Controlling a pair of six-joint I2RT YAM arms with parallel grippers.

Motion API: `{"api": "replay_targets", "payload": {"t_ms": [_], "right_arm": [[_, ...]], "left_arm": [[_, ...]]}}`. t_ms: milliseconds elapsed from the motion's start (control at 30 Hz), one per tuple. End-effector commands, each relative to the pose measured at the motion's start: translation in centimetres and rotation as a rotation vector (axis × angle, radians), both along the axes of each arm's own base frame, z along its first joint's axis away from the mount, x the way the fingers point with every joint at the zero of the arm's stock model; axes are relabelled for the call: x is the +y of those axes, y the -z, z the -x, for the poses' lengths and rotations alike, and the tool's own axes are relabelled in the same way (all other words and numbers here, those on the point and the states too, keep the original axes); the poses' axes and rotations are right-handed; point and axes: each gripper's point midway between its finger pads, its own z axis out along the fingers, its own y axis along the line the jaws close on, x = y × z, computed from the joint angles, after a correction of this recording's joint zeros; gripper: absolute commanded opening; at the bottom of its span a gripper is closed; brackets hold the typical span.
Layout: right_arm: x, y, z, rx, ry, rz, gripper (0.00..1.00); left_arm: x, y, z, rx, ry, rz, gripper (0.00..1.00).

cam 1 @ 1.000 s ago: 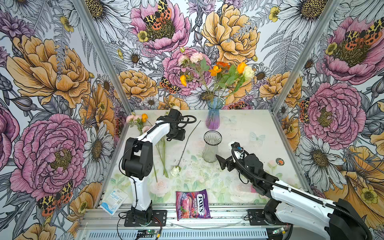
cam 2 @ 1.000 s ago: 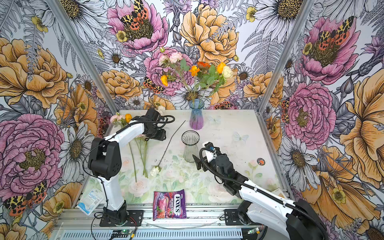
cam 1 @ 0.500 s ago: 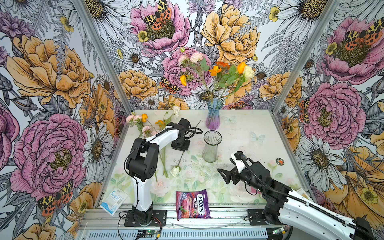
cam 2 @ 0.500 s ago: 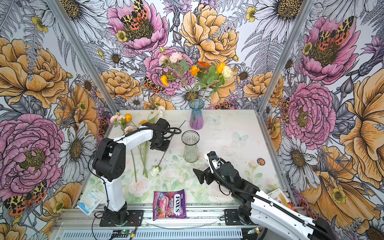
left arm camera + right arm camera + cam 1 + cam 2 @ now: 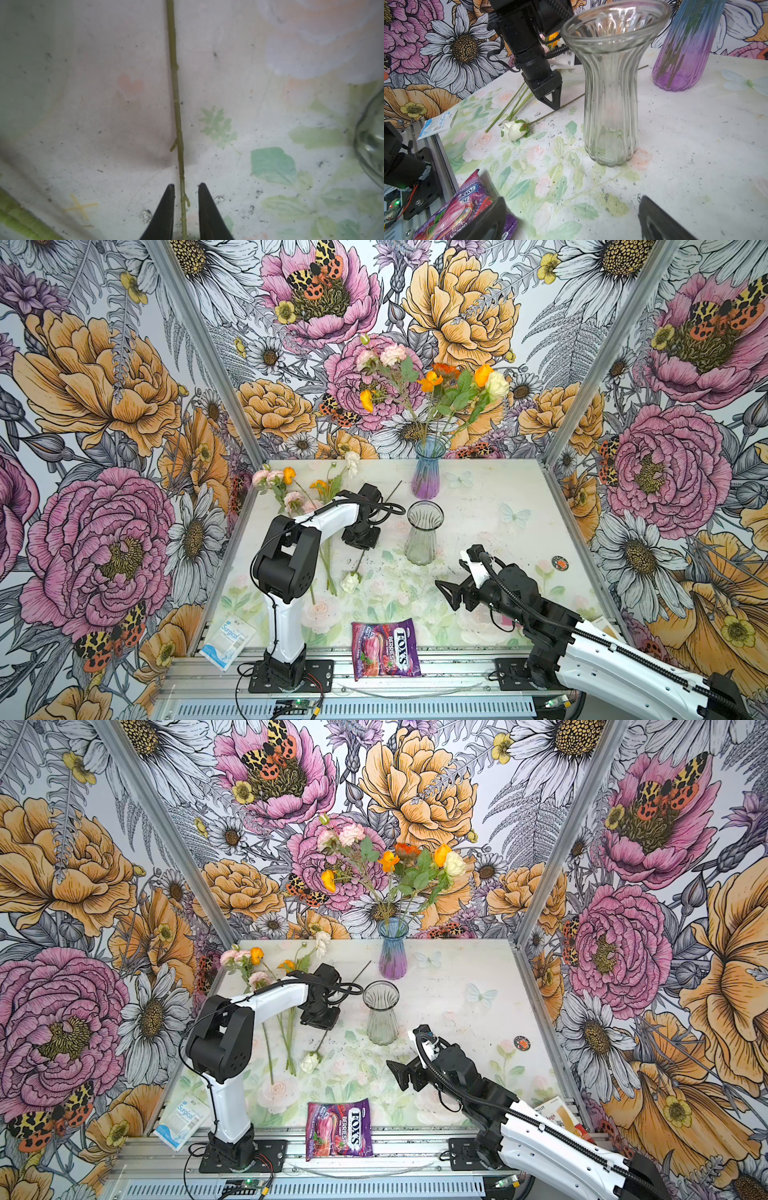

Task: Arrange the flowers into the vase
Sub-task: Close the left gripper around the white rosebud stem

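A white rose (image 5: 349, 583) (image 5: 308, 1063) (image 5: 515, 129) lies on the table, its thin stem (image 5: 176, 104) running back toward the clear empty vase (image 5: 423, 535) (image 5: 380, 1015) (image 5: 610, 93). My left gripper (image 5: 360, 545) (image 5: 318, 1025) (image 5: 184, 185) (image 5: 555, 104) is down at the table with its fingers close on either side of that stem, a narrow gap showing each side. Several loose flowers (image 5: 291, 489) lie at the back left. A blue-purple vase (image 5: 426, 472) (image 5: 683, 52) at the back holds several flowers. My right gripper (image 5: 451, 593) (image 5: 399, 1073) (image 5: 571, 220) stands wide open and empty in front of the clear vase.
A purple Fox's candy bag (image 5: 384, 649) (image 5: 467, 209) lies at the front edge, close to one right finger. A white Surgical packet (image 5: 227, 641) sits at the front left. A small round badge (image 5: 560, 563) lies to the right, and a box (image 5: 559, 1119) at the front right corner.
My left gripper moved from the loose flowers at the back left to the white rose's stem and narrowed its jaws. My right arm drew back from the clear vase toward the front.
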Motion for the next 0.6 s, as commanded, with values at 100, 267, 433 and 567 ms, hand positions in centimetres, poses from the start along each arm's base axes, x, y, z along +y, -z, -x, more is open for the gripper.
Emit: {"api": "replay_targets", "payload": {"t_ms": [100, 267, 433, 567], "right_arm": [[0.9, -1.0, 0.2, -0.013, -0.035, -0.042, 0.99], [1.2, -0.8, 0.4, -0.002, -0.051, -0.049, 0.99], [1.1, -0.9, 0.6, -0.01, -0.049, -0.061, 1.0], [1.1, -0.7, 0.7, -0.008, -0.054, -0.057, 1.0]], "left_arm": [[0.4, 1.1, 0.2, 0.008, -0.026, -0.034, 0.24], [0.5, 1.8, 0.4, 0.026, -0.029, -0.039, 0.24], [0.9, 2.4, 0.4, 0.038, -0.048, -0.037, 0.23], [0.9, 2.8, 0.4, 0.052, -0.058, -0.021, 0.2]]}}
